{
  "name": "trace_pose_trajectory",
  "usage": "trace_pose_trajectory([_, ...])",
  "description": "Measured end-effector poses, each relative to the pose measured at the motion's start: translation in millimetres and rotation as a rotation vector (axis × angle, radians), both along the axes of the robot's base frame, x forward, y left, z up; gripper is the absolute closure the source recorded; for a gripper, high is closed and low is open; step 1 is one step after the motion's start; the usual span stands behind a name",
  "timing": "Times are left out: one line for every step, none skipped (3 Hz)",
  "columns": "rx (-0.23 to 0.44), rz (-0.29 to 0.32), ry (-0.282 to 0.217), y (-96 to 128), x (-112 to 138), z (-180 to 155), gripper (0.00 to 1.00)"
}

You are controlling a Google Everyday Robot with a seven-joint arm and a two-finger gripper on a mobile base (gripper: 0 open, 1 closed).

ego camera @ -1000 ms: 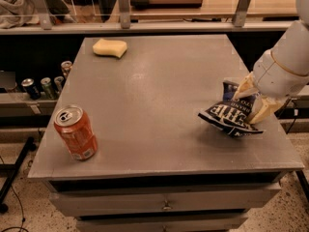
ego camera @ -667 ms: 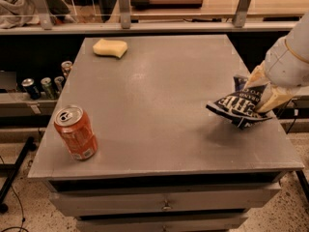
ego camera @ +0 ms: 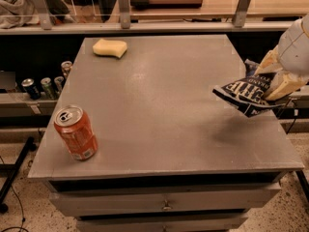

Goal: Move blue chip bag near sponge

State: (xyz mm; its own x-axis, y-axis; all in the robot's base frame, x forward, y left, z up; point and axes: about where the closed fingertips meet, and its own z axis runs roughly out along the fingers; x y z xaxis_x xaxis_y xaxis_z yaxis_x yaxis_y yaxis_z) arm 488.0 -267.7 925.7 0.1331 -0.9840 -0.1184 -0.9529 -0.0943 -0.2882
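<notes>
Grey metal worktop [ego camera: 159, 105], drawers beneath. At its right edge my claw [ego camera: 276, 75] clamps the crinkly navy-blue chip bag [ego camera: 241, 92], held clear of the surface. Far-left corner: the pale yellow sponge block [ego camera: 110, 48], well apart from the bag. Front left: an orange drink can [ego camera: 76, 132].

Navy-blue crinkly chip bag [ego camera: 241, 93] with white lettering, pale yellow sponge block [ego camera: 110, 48], orange metal can [ego camera: 76, 133], grey bench [ego camera: 159, 105], cream tool [ego camera: 273, 78] at right bench edge

The sponge [ego camera: 110, 48] lay at the far left corner of the surface [ego camera: 164, 105], and the soda can [ego camera: 76, 132] stood near its front left edge. Over the right edge, the tool [ego camera: 273, 78] held the chip bag [ego camera: 241, 92] above the surface, well apart from both. More cans [ego camera: 43, 83] stood on a lower shelf to the left.
</notes>
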Motion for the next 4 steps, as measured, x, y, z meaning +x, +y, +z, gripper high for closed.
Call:
trace_pose_trajectory([-0.006, 0.013, -0.048, 10, 18, 4, 1.00])
trace_pose_trajectory([-0.005, 0.041, -0.139, 24, 53, 15, 1.00])
trace_pose_trajectory([0.023, 0.092, -0.230, 45, 93, 27, 1.00])
trace_pose_trajectory([0.079, 0.158, -0.297, 71, 126, 37, 1.00])
